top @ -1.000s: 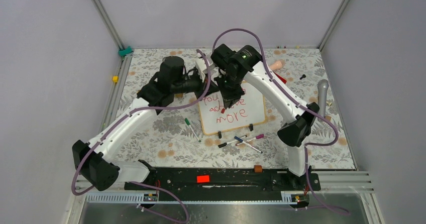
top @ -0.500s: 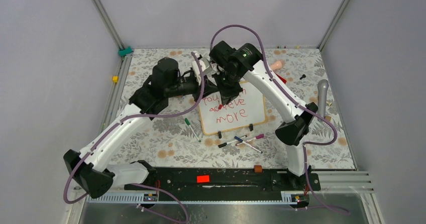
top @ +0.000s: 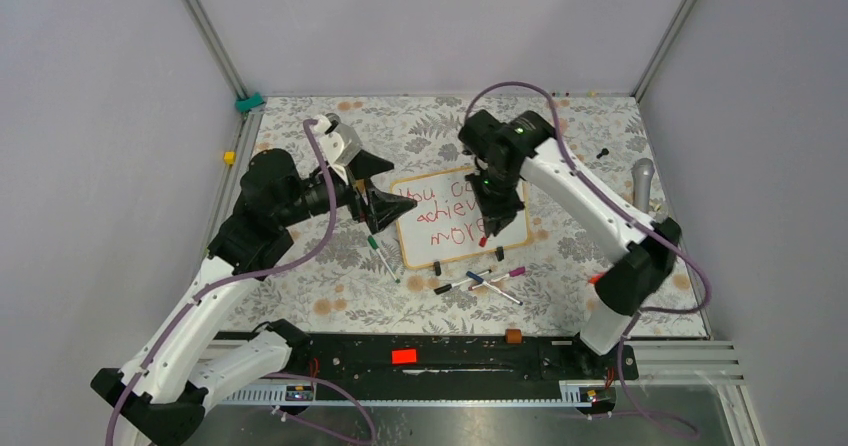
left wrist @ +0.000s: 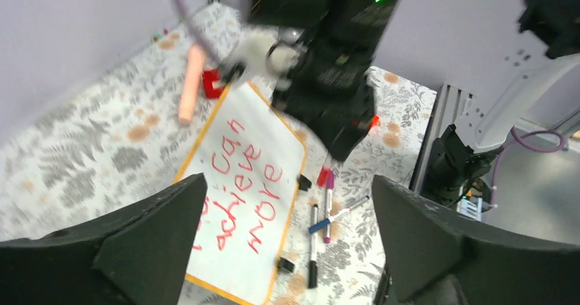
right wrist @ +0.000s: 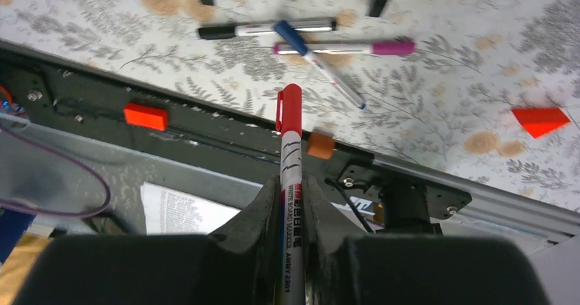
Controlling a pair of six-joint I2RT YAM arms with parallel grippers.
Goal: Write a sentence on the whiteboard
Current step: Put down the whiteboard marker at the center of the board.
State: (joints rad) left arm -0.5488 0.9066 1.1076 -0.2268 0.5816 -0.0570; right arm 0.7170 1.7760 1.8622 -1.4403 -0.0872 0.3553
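The whiteboard lies flat on the floral table with the sentence in red lettering on it. The left wrist view shows the same whiteboard and sentence. My right gripper hangs over the board's right part, shut on a red marker whose capped end points down. In the right wrist view the red marker sticks out from the right gripper. My left gripper stands open and empty just left of the board; its fingers frame the board.
Black, blue and purple markers lie crossed below the board, a green marker to its left. A grey microphone-like thing lies at the right. A peach cylinder and red piece sit beyond the board.
My left gripper has opened and drawn back to the left, away from the right gripper. The right gripper has carried the red marker down and right across the board.
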